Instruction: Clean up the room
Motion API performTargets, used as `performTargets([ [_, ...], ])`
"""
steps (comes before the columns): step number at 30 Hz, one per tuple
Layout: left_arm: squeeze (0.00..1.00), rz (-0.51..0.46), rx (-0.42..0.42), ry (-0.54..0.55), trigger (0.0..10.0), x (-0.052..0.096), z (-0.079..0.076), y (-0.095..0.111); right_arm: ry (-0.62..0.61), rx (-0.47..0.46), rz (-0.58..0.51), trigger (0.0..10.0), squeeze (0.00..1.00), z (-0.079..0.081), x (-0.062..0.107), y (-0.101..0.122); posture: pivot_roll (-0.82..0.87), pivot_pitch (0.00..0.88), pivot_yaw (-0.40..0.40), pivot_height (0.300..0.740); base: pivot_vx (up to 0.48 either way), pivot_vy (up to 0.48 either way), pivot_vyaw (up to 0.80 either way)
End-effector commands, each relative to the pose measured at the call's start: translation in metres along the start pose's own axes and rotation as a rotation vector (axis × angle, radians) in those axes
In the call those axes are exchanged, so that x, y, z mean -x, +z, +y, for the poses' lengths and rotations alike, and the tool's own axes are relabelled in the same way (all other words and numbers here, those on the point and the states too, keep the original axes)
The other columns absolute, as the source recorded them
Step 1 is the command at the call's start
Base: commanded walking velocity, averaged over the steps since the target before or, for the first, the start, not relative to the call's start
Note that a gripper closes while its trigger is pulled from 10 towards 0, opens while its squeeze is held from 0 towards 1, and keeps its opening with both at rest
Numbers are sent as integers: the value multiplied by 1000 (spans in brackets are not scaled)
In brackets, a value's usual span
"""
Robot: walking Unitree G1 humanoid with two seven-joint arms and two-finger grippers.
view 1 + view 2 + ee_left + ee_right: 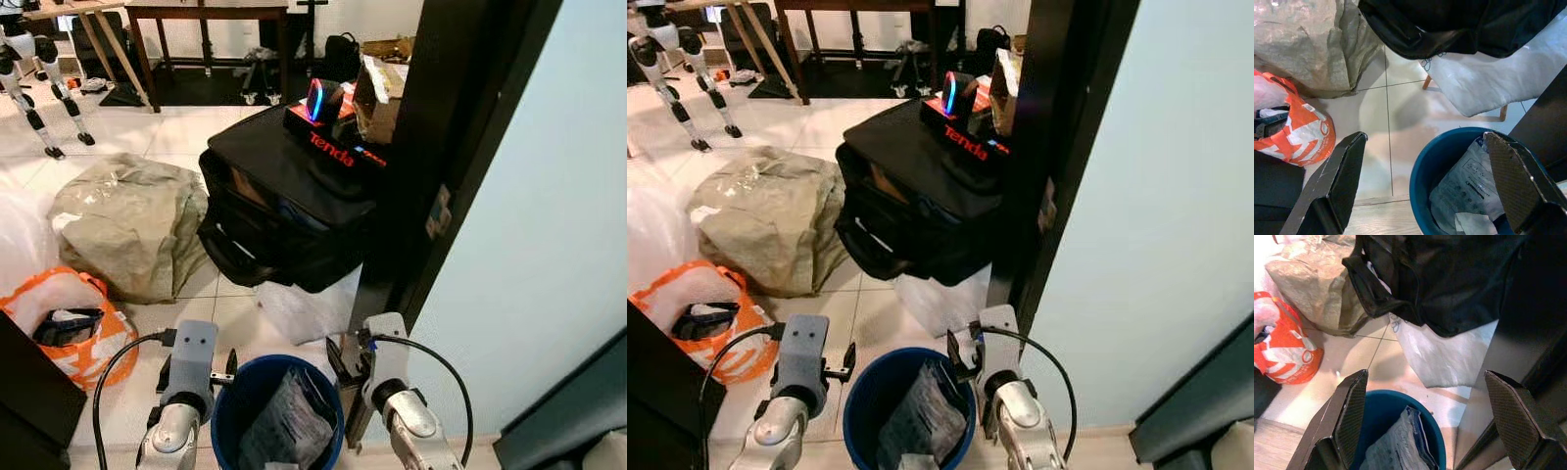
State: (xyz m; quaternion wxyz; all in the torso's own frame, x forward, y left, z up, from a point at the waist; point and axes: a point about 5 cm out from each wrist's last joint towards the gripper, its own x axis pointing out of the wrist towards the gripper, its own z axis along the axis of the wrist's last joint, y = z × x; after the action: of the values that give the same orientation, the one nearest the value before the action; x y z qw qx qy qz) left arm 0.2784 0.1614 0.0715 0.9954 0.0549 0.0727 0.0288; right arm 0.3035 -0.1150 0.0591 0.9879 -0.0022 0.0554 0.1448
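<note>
While both arms reach forward low over the tiled floor [147,132], the left eye view shows one blue bin [227,411] between them, upright with its mouth facing up, holding one grey plastic packet [284,423] that stands on end, long axis roughly vertical and leaning toward the right arm. The left gripper [227,370] sits just beside the bin's left rim, the right gripper [338,364] just beside its right rim. Beyond stand one black bag [284,211] with one Tenda box [333,145] on top, one tan sack [132,225] to its left and one orange bag [69,323] nearer. From the right eye view, one dark door frame [1058,147] rises beside the right arm. Seen by the left wrist view, the left gripper's two fingers [1334,183] are spread wide, one over the floor, one over the bin. Through the right wrist view, the right gripper's two fingers [1349,411] are likewise spread apart, pinching nothing, with the bin and packet below between them and one white sheet [1444,355] under the black bag.
</note>
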Motion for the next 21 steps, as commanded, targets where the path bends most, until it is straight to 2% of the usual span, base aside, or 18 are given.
performTargets([
  [1,0,-4,-3,-6,10000,2,-1,0,-11,-29,8,10000,0,-1,4,-4,19,140,-21,712,0,0,0],
  [7,0,-9,-4,-13,10000,2,-3,1,-12,-35,3,10000,0,-1,4,-3,18,138,-19,737,0,0,0],
  [21,0,-20,1,-25,10000,0,-6,3,-20,-38,3,10000,0,-2,5,-2,10,124,-17,740,0,0,0],
])
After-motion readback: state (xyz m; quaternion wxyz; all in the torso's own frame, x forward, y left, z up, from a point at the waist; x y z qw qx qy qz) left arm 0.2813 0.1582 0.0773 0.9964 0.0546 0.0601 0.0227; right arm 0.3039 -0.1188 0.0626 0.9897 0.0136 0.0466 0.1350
